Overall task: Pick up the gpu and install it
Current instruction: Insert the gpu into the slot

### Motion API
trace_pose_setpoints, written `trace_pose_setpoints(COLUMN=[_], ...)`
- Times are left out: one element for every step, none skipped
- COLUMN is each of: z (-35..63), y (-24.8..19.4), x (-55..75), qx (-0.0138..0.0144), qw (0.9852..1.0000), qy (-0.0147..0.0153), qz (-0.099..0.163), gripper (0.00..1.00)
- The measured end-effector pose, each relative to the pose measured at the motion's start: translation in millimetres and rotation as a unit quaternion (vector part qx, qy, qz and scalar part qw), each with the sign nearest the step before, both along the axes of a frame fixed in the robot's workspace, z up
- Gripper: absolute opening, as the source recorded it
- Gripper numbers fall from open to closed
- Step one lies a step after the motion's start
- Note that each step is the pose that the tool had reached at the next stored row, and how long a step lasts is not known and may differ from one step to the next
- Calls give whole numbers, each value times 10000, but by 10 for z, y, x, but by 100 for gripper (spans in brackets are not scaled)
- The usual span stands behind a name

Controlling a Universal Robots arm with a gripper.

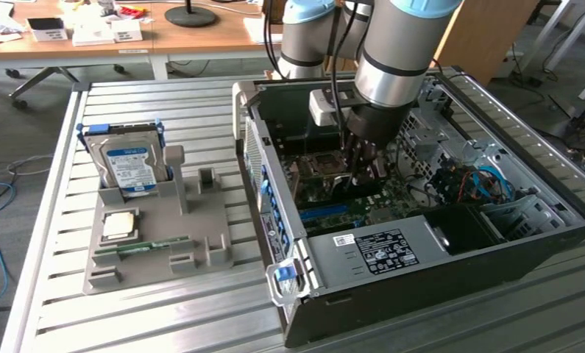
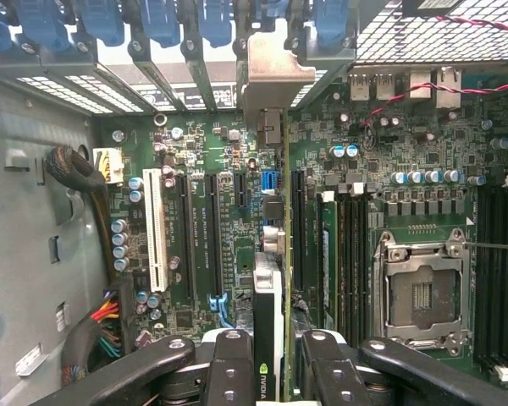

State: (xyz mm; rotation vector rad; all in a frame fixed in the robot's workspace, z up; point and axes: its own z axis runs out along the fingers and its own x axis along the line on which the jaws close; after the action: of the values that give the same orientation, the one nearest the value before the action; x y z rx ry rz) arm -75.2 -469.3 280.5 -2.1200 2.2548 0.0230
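In the exterior view, a computer case (image 1: 420, 294) is seen lying open on a slatted metal table (image 1: 174, 323), filling the middle and the exterior view's right. The arm is lowered from the upper middle of the frame into the case, and the pincer (image 1: 363, 176) is placed low inside it, just above the green board at the bottom. Toward the exterior view's left, a grey tray (image 1: 154, 265) is set well apart from the pincer. It carries a hard drive (image 1: 127, 163) standing upright, a processor chip (image 1: 121, 224) lying flat and a memory stick (image 1: 145, 246).

In the wrist view, the graphics card (image 2: 271, 288) is seen edge-on and is pinched between the two black fingers (image 2: 233, 372) of the pincer (image 2: 279, 359), which are pressed against its two faces. The card is held upright over the motherboard (image 2: 237, 152). Its black cooler lies between the fingers, and its silver bracket is at the far end, reaching the row of rear openings with blue clips (image 2: 161, 21). The card's thin green edge is lined up along the long black slots (image 2: 186, 237), with the processor socket (image 2: 419, 292) off to one side. Whether the card's lower edge is already in a slot cannot be told.
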Motion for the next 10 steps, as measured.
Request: trace_pose_setpoints(z=[0, -1, -1, -3, -7, -11, -15, -23, -31, -32], y=[0, 0, 0, 0, 0, 0, 1, 0, 0, 0], x=[0, 0, 0, -1, -5, -11, -16, -20, -21, -21], qx=[0, 1, 1, 1, 2, 1, 1, 1, 1, 0], qw=[10000, 10000, 10000, 10000, 10000, 10000, 10000, 10000, 10000, 10000], qy=[0, 0, 0, 0, -1, -1, 0, 0, 0, 0], qz=[0, 0, 0, 0, -1, -1, -1, 0, 0, 0], gripper=[27, 27, 27, 27, 27, 27, 27, 27, 27, 27])
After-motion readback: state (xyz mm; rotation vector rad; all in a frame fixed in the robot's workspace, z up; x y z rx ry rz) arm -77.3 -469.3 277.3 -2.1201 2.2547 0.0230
